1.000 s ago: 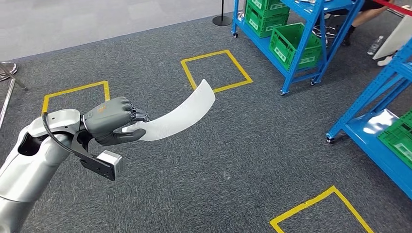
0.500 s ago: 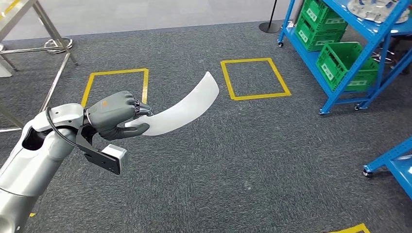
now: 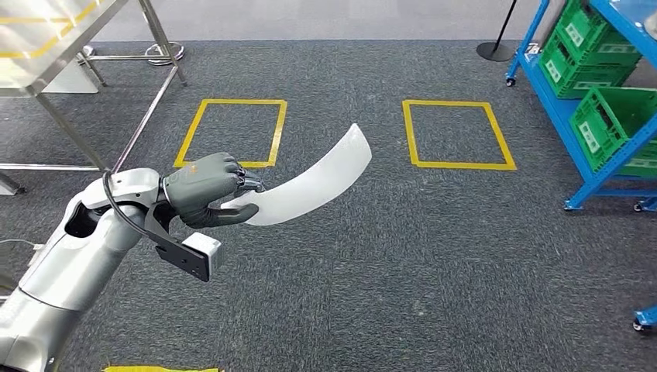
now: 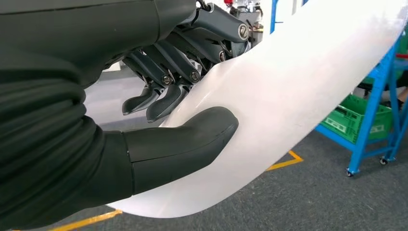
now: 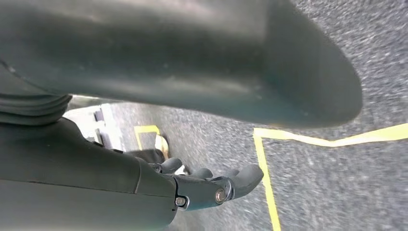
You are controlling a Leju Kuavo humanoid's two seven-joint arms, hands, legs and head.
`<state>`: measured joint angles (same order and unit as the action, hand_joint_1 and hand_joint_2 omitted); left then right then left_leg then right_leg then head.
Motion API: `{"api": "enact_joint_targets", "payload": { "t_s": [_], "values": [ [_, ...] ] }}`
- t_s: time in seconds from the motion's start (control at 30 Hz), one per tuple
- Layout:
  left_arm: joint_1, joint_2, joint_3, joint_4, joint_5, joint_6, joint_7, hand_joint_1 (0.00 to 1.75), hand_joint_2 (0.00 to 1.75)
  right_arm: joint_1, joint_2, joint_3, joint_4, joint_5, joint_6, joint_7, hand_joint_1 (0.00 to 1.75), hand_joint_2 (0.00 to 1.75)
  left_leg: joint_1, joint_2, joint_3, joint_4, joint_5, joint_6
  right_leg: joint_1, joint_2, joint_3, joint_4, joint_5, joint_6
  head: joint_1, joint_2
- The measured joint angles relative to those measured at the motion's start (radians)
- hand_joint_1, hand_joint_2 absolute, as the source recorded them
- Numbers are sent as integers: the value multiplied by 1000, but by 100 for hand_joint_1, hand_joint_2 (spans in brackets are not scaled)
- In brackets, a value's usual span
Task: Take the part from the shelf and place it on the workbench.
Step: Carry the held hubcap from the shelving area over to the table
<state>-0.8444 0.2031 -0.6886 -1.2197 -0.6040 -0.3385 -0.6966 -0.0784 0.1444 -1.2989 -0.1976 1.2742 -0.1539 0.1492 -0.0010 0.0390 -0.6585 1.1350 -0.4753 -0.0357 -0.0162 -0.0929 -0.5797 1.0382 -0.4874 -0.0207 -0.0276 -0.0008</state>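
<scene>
the left hand [image 3: 208, 190] is grasping the part [image 3: 314, 180], a long curved white panel, at its near-left end; in the left wrist view the thick grey thumb [image 4: 180, 144] is pressing on one face of the part [image 4: 308, 91] while the darker fingers [image 4: 166, 91] are curling over the opposite face. the part is being carried in the air above the dark grey carpet floor [image 3: 434, 263], clear of it, its free end sweeping up and away to the far right. the silver left arm [image 3: 77, 263] is reaching in from the near left, with the wrist camera block [image 3: 194, 256] hanging just under the hand. the desk [image 3: 54, 35], a shiny metal bench on steel legs, is standing at the far left, well apart from the part. two yellow tape squares are lying on the floor, one [image 3: 232, 132] just beyond the hand and one [image 3: 457, 133] further right. the blue shelf [image 3: 577, 116] is standing at the far right, holding green crates [image 3: 612, 128], and a black post base [image 3: 493, 50] is sitting on the floor near its far end. the right hand [image 5: 211, 185] is showing in the right wrist view, hanging over the carpet and yellow tape [image 5: 269, 192] with its fingers lying fairly straight and nothing in them, so it is reading as released.
</scene>
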Motion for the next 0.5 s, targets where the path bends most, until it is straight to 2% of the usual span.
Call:
{"api": "enact_joint_targets", "payload": {
  "t_s": [0.03,0.07,0.1,0.17,0.2,0.23,0.3,0.33,0.37,0.4,0.43,0.47,0.5],
  "values": [
    [-9,-1,-12,4,17,14,0,175,175,2,-2,0,0,3,4,0,0,0,-3,20,32,-58,17,7,2,-12,3,1,-3,5,1,0],
    [-17,-1,-28,7,36,32,-1,175,175,4,-5,0,0,7,9,-1,0,0,-7,33,50,-93,23,15,5,-23,6,2,-6,10,2,0],
    [-23,1,-46,10,55,53,-1,175,175,7,-11,0,1,12,15,-2,0,0,-12,33,55,-105,21,23,7,-35,9,2,-8,15,3,0],
    [-30,9,-81,16,88,88,-1,175,175,9,-27,0,2,21,25,-1,0,0,-12,3,55,-107,27,37,4,-53,14,2,-12,28,4,0],
    [-34,14,-95,19,100,100,-1,175,175,9,-35,0,2,24,27,0,0,0,-10,-10,56,-110,29,43,1,-40,13,9,-20,34,4,0],
    [-38,18,-109,22,109,111,-1,175,175,9,-43,0,3,26,27,-1,0,0,-7,-22,56,-112,33,48,-1,-13,3,34,-37,40,5,0],
    [-42,19,-137,28,121,126,-1,175,175,14,-57,0,5,27,23,-5,0,0,-2,-48,54,-114,37,56,-4,59,-49,144,-94,47,9,0],
    [-40,18,-151,32,125,131,-1,175,175,17,-63,0,6,27,20,-7,0,0,-2,-62,51,-113,38,58,-4,78,-85,212,-121,49,11,0],
    [-36,18,-163,36,129,134,-1,175,175,20,-67,0,6,27,17,-6,0,0,-2,-78,49,-112,39,58,-3,87,-114,263,-133,49,12,0],
    [-32,19,-174,40,132,135,-1,175,175,22,-69,0,7,27,13,-5,0,0,-2,-93,48,-110,39,58,-2,90,-127,279,-127,48,13,0],
    [-29,20,-183,45,135,136,-1,175,175,23,-70,0,8,27,10,-4,0,0,-2,-109,47,-107,39,58,-2,92,-120,256,-101,46,13,0],
    [-29,20,-190,50,138,136,0,175,175,24,-71,0,9,26,8,-3,0,0,-2,-123,47,-105,39,57,-2,99,-96,197,-64,43,13,0],
    [-30,20,-196,55,141,136,0,175,175,24,-73,0,10,26,6,-3,0,0,-1,-137,46,-103,40,55,-4,119,-64,125,-31,40,13,0]
  ]
}}
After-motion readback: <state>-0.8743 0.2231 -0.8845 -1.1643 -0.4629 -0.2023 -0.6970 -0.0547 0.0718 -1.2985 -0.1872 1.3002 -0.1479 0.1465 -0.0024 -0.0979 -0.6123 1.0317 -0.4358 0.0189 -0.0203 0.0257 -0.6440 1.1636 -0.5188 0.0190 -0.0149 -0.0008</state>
